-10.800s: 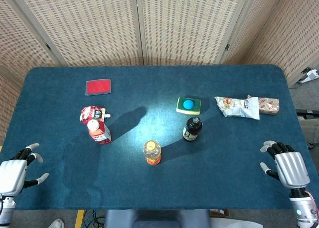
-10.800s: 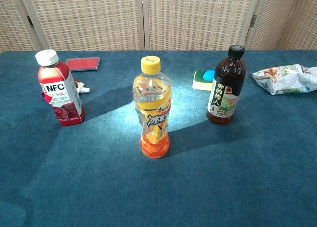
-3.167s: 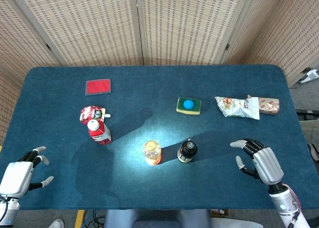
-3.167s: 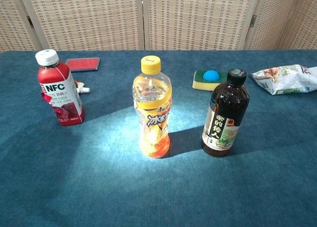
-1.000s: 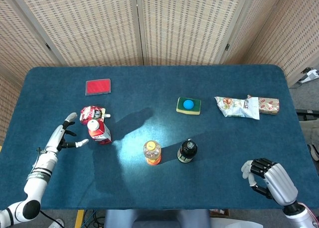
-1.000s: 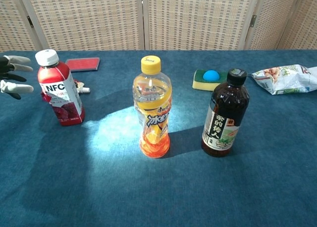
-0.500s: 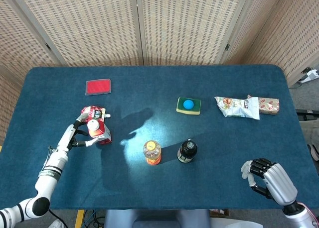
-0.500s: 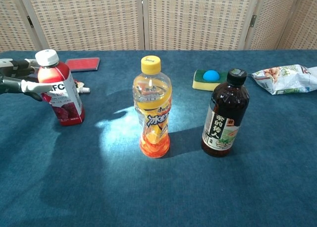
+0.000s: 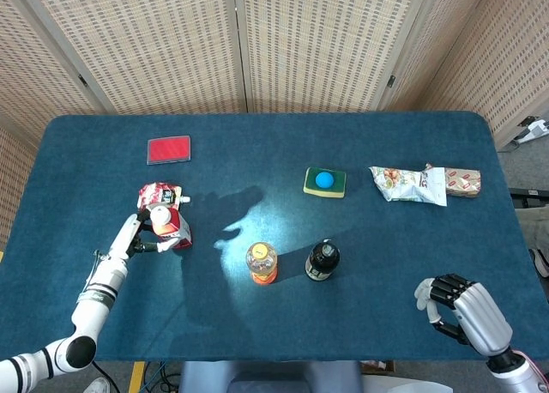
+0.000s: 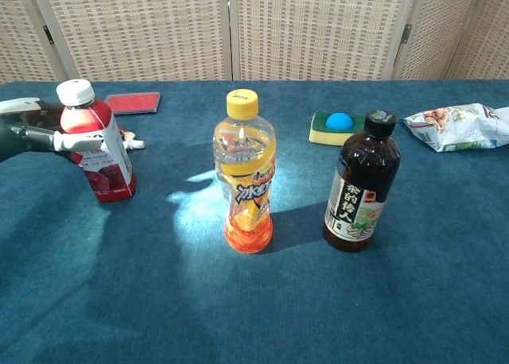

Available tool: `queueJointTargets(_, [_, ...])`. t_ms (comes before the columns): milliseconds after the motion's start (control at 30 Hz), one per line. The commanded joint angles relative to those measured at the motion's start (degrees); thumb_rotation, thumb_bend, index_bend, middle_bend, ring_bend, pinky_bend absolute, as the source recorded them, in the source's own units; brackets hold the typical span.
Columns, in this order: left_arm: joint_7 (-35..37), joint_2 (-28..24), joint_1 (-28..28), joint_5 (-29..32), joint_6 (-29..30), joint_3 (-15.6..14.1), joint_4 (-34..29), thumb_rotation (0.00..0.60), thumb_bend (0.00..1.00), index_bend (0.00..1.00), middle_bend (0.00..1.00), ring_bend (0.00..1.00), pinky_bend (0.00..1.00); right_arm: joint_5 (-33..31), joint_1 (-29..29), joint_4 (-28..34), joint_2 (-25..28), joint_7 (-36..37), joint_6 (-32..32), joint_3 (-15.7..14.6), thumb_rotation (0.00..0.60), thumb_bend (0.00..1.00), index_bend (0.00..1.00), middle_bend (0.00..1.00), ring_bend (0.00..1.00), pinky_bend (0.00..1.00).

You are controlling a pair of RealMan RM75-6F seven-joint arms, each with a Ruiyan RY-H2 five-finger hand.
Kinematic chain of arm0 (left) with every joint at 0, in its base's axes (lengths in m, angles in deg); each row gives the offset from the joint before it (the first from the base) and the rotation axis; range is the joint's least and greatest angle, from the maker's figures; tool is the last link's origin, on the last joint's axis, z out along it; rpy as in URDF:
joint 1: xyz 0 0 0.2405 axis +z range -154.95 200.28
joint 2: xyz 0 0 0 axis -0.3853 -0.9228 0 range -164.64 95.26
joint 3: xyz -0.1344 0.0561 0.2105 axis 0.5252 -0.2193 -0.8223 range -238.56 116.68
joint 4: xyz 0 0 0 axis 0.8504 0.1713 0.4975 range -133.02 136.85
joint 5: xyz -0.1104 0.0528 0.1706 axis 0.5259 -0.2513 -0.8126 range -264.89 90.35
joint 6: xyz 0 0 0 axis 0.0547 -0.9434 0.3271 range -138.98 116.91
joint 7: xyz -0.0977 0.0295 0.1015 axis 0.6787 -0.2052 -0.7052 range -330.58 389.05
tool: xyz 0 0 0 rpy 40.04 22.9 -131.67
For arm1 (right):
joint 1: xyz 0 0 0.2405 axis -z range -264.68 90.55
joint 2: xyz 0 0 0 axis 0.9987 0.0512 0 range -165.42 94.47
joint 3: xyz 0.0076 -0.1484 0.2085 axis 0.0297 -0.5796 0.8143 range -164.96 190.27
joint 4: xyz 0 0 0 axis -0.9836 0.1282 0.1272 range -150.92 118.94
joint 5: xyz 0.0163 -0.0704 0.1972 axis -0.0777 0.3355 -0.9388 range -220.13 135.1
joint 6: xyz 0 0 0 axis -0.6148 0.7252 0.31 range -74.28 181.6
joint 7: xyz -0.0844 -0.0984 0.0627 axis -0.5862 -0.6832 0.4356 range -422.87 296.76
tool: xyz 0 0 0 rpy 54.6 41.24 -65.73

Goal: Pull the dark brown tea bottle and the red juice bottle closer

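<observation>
While the left hand (image 9: 137,236) wraps its fingers (image 10: 75,142) around it, red juice bottle (image 10: 96,144) upright, white cap, NFC label, right hand (image 9: 467,306) curled, holding nothing.

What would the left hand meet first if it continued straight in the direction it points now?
The red juice bottle with the white cap: the left hand already reaches its side, though actual contact is hard to confirm.

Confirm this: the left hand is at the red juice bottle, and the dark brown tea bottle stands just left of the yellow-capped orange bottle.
One thing is wrong: the dark brown tea bottle stands right of the yellow-capped orange bottle, as the chest view shows. The left hand is indeed at the red juice bottle.
</observation>
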Motion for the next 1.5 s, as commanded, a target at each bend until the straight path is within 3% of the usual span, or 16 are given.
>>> queueJointTargets(33, [-1.2,0.2,-0.5,1.0,0.0,0.0,-0.3,0.6,0.07,0.33,0.19,0.23,0.35,0.0,0.0,0.0,0.0,-0.1,0.0,0.0,0.6,0.27,0.6,0.51,0.47,0.52])
queueJointTargets(233, [-3.5,1.4,-0.8,1.5,2.3,0.0,-0.6,0.6,0.07,0.44,0.34,0.34,0.45,0.0,0.0,0.0,0.0,0.0,0.1,0.0,0.6,0.27,0.6,0.51,0.47,0.52])
queueJointTargets(533, [-5.8,1.1,-0.7,1.4,4.5,0.0,-3.3,0.6,0.07,0.53,0.43,0.41,0.51,-0.1,0.1,0.0,0.1,0.3,-0.1,0.1,0.6,0.27,0.6,0.51,0.47,0.52])
queueJointTargets(967, [-8.7,-8.1,2.8,-2.0,8.7,-1.4,-16.9,0.6,0.07,0.55,0.44,0.42,0.52,0.5,0.1,0.0,0.0,-0.2,0.1,-0.2,0.6,0.27,0.6,0.51,0.47,0.52])
queueJointTargets(1500, [-11.7,-4.5,5.3,-10.5,14.2,-6.9,-16.8,0.6,0.07,0.53,0.44,0.42,0.52,0.5,0.2,0.0,0.0,-0.4,0.3,-0.3,0.6,0.27,0.6,0.51,0.47,0.52])
